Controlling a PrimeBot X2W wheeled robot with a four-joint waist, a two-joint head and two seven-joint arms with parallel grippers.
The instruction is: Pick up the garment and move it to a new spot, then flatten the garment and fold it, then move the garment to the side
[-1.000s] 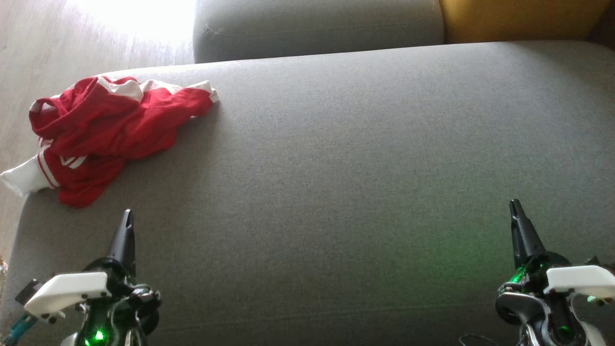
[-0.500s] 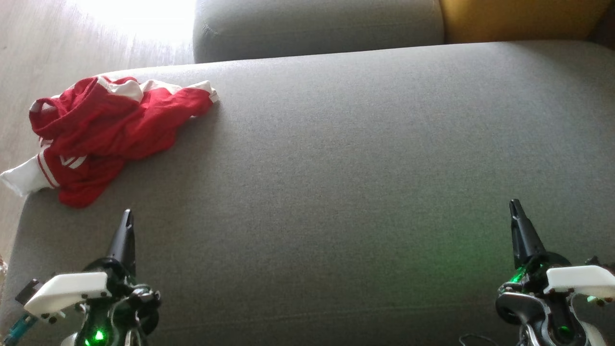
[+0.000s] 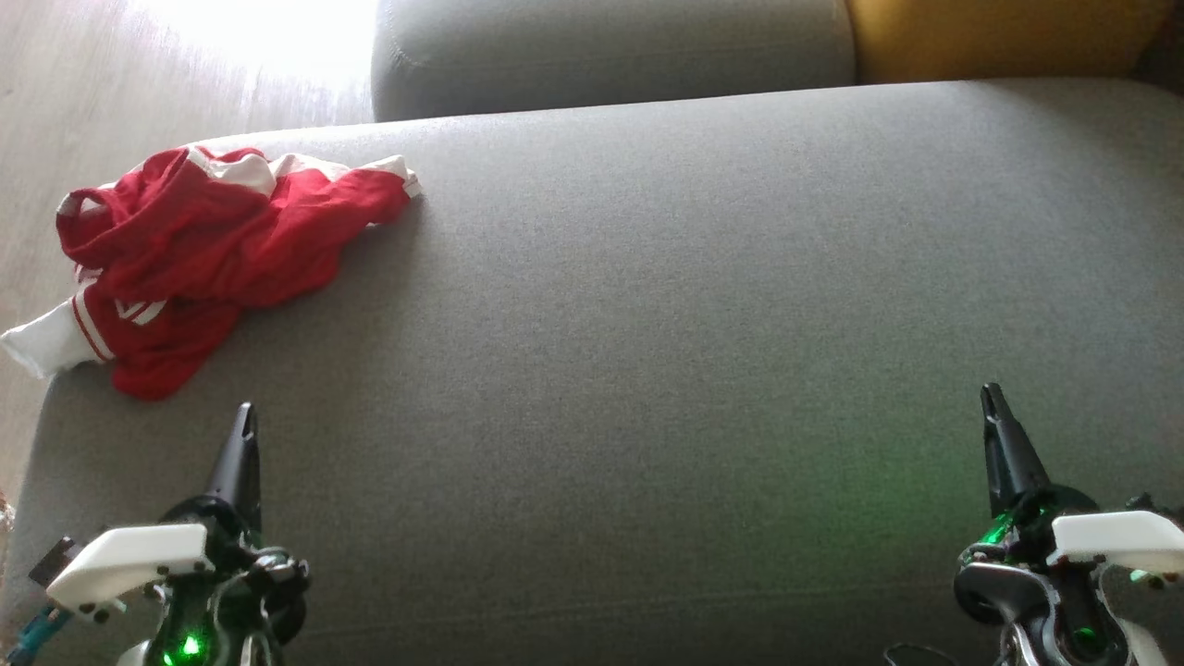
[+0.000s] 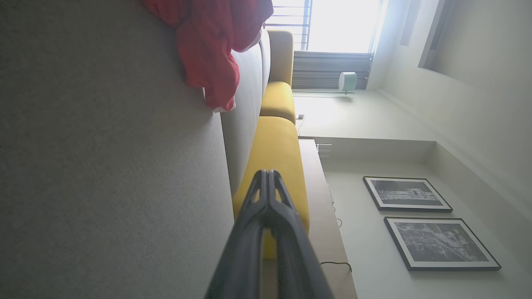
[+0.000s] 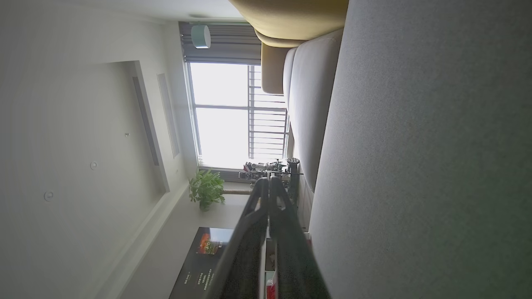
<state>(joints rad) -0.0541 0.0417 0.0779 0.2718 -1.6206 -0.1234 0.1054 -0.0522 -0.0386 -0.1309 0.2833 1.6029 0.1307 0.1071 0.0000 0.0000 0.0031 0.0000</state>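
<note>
A crumpled red and white garment [image 3: 194, 254] lies bunched at the far left corner of the grey sofa seat [image 3: 647, 324], one white cuff hanging over the left edge. In the left wrist view the garment [image 4: 212, 45] hangs at the top. My left gripper [image 3: 245, 412] hovers near the seat's front left, just short of the garment, shut and empty. My right gripper [image 3: 988, 393] hovers at the front right, far from the garment, also shut and empty. Each wrist view shows its own gripper, left [image 4: 268, 173] and right [image 5: 268, 180], with fingers pressed together.
A grey back cushion [image 3: 610, 51] and a yellow cushion [image 3: 999, 37] run along the far edge of the seat. Wooden floor [image 3: 83, 92] lies to the left, beyond the seat's edge. The broad grey seat spreads between my grippers.
</note>
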